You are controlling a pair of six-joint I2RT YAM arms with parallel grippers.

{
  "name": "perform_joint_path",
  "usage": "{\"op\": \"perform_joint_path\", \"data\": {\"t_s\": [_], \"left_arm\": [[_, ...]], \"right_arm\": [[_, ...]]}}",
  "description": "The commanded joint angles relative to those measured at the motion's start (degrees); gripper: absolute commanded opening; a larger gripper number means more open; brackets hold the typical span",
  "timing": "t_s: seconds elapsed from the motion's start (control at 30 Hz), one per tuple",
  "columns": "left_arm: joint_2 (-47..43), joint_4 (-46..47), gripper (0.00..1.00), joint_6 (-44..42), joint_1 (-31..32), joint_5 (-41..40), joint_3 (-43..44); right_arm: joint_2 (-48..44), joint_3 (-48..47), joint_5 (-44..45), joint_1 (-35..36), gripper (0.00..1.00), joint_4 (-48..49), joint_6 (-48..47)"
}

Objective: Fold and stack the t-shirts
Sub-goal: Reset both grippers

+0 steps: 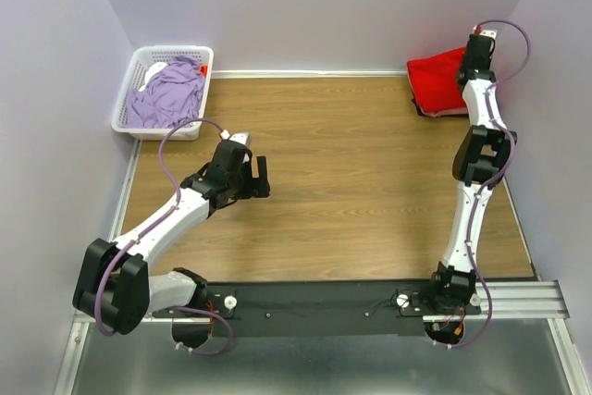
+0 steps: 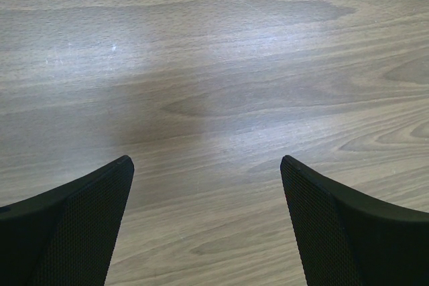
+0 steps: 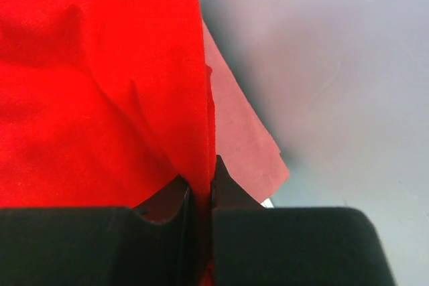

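**Red shirt pinched at the far right; left arm free**

Your left gripper (image 2: 206,162) hangs over the bare wooden table (image 1: 351,182) at the near left. Its jaws are spread wide with nothing between them, likely parked clear of the work.

Farther off, in the far right corner, your right gripper (image 3: 201,182) is clenched on a fold of the bright red t-shirt (image 1: 439,80), probably to settle it on the stack. A salmon-pink t-shirt (image 3: 244,138) lies flat beneath, its edge showing to the right. The red cloth looks folded but rumpled near the fingers.

At the far left, the lavender t-shirt (image 1: 171,94) sits crumpled in the white lattice basket (image 1: 129,127), not yet folded.
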State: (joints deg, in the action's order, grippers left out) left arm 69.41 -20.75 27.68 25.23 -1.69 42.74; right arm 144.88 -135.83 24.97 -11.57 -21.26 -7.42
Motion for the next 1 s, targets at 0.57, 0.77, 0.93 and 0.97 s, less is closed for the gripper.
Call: {"op": "perform_joint_path", "data": {"t_s": [0.57, 0.77, 0.93, 0.97], "left_arm": [[-9.5, -0.3, 0.98, 4.3, -0.4, -2.8, -0.5], [-16.2, 1.3, 0.98, 4.5, -0.3, -8.7, -1.1], [-20.9, 0.7, 0.98, 3.6, -0.3, -14.6, -0.1], [-21.4, 0.5, 0.98, 3.4, -0.3, -16.2, 0.2]], "right_arm": [[-9.2, 9.3, 2.4, -1.5, 0.81, 4.9, 6.5], [-23.8, 22.5, -0.6, -1.5, 0.93, 4.7, 8.7], [-40.1, 32.2, -5.3, -1.5, 1.00, 3.3, 14.1], [-42.4, 33.8, -6.4, -1.5, 1.00, 2.9, 15.1]]}}
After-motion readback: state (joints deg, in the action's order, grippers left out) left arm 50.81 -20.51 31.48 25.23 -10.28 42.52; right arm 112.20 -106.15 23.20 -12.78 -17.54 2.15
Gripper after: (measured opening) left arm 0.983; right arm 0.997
